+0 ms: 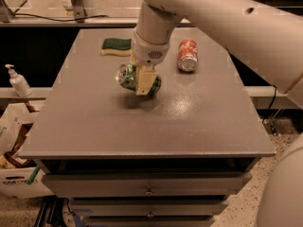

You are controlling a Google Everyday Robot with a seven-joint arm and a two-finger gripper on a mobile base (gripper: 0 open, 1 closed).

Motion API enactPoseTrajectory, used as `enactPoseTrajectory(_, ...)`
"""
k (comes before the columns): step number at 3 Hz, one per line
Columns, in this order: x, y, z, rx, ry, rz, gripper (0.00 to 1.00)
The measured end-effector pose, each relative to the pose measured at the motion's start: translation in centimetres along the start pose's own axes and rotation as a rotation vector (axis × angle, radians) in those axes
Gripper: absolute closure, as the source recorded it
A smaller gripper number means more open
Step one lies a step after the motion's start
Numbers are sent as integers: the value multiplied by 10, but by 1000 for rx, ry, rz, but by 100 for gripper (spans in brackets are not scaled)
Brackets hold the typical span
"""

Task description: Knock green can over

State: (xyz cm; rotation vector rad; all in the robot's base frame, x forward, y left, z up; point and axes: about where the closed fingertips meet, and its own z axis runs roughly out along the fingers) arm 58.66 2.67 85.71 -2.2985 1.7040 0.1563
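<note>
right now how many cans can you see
2: the green can, tilted at centre, between the opening fingers of the claw; the red can lying on its side, farther back right. None seem hidden.

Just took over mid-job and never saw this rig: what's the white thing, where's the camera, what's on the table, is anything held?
The white shape is a robot arm ending in a two-finger gripper. The single view looks down on a grey table with drawers; where the camera sits is not known. On the table lie a red-orange can on its side and a green sponge at the far edge. The gripper, mid-table, is opening around the green can, which is tilted with its silver top toward the picture's left.
</note>
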Motion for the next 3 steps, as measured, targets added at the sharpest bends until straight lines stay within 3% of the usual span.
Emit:
enactPoseTrajectory(1, -2, -7, 1, 13, 54, -27, 13)
enactPoseTrajectory(2, -17, -12, 0, 24, 38, -66, 0)
enactPoseTrajectory(3, -17, -12, 0, 24, 38, -66, 0)
